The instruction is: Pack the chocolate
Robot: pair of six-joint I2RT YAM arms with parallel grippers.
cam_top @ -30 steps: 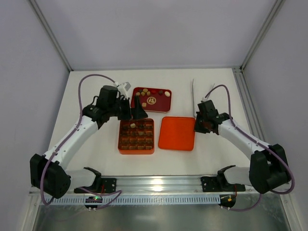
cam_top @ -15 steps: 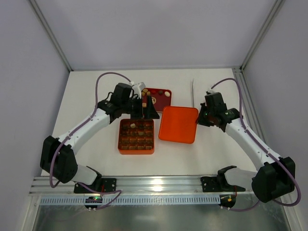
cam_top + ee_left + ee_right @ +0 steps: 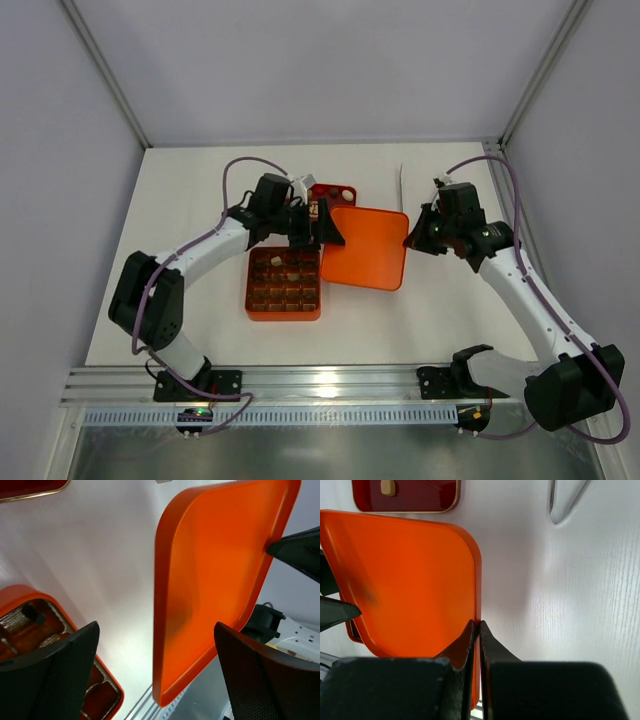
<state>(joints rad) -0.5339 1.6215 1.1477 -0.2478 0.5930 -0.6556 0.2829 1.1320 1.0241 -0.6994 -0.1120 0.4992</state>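
My right gripper [image 3: 418,240] is shut on the right rim of the flat orange lid [image 3: 365,248] and holds it tilted above the table; the pinch shows in the right wrist view [image 3: 479,626]. My left gripper [image 3: 326,232] is open, and its fingers straddle the lid's left corner [image 3: 165,680] without touching it. The orange box with a grid of cells [image 3: 284,284] lies at the lid's left and holds several chocolate pieces [image 3: 283,262]. The dark red tray [image 3: 335,190] behind is mostly hidden; one cream chocolate [image 3: 387,487] shows in it.
A pair of thin metal tongs [image 3: 401,192] lies on the table behind my right gripper and also shows in the right wrist view [image 3: 565,500]. The metal rail [image 3: 330,385] runs along the near edge. Grey walls close in the back and sides.
My right gripper has lifted the orange lid. My left arm has swung right from the tray, its open fingers now around the lid's left corner.
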